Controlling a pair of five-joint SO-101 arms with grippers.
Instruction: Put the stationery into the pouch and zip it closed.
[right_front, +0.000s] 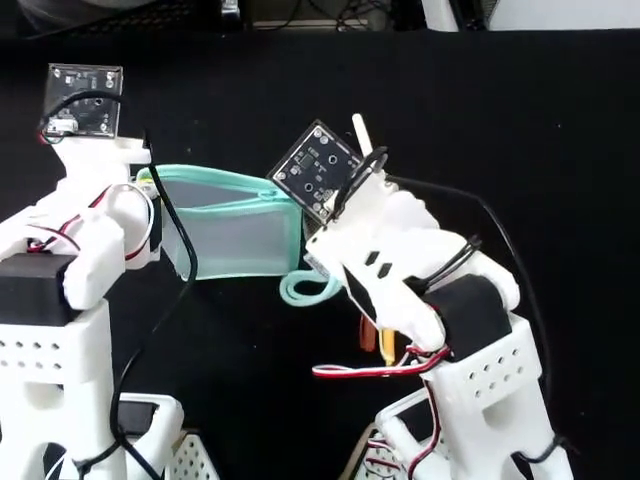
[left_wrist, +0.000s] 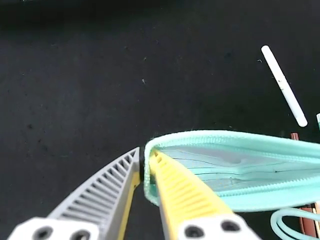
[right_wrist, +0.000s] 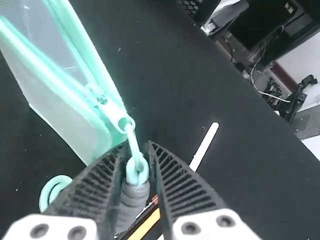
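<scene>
Your high camera looks down over the pouch (right_front: 235, 238) — both wrist cameras sit close at its opposite ends.

Black matte table (right_front: 520, 110) fills most of the scene. Beyond its far side: dark equipment (right_wrist: 262, 20), tangled cables (right_wrist: 257, 82) & a pale wall (right_wrist: 302, 57) in the bkgd, w/ grey clutter alongside.

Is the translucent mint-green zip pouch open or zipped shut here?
Open. The translucent mint-green pouch gapes in the left wrist view, zipper tracks apart; the slider sits at one end, its cord in the right gripper.
</scene>
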